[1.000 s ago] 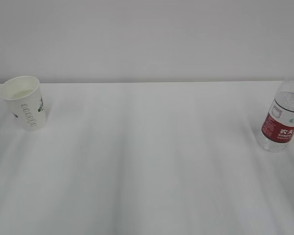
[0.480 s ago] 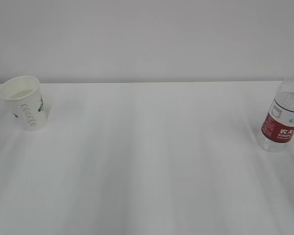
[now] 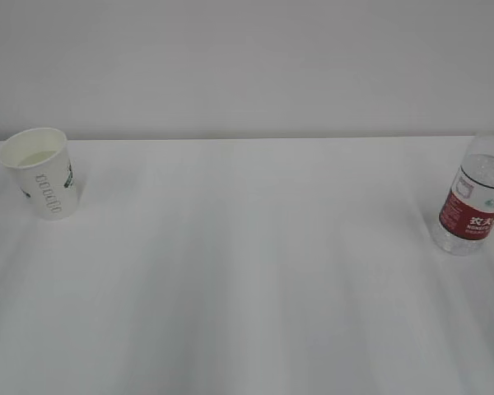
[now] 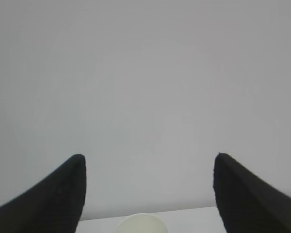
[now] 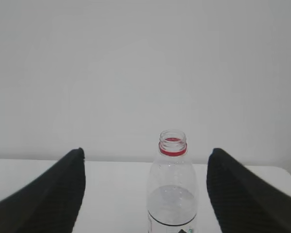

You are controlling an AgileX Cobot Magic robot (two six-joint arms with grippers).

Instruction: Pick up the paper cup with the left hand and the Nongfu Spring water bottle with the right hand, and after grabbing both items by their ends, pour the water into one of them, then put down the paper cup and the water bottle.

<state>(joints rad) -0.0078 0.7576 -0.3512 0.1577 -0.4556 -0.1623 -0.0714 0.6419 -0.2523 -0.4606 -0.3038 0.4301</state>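
Observation:
The white paper cup (image 3: 41,171) stands upright at the table's far left, with a little water (image 3: 38,156) inside. In the left wrist view only its rim (image 4: 141,223) shows at the bottom edge, below the gap of my open left gripper (image 4: 149,156), which holds nothing. The Nongfu Spring water bottle (image 3: 475,197) stands upright at the far right, uncapped, with a red neck ring and partly filled. In the right wrist view the bottle (image 5: 172,194) stands ahead between the fingers of my open right gripper (image 5: 146,150), apart from both. Neither arm shows in the exterior view.
The white table (image 3: 247,271) stretches between the cup and the bottle. A plain pale wall (image 3: 247,66) rises behind its far edge. The bottle stands close to the exterior view's right border.

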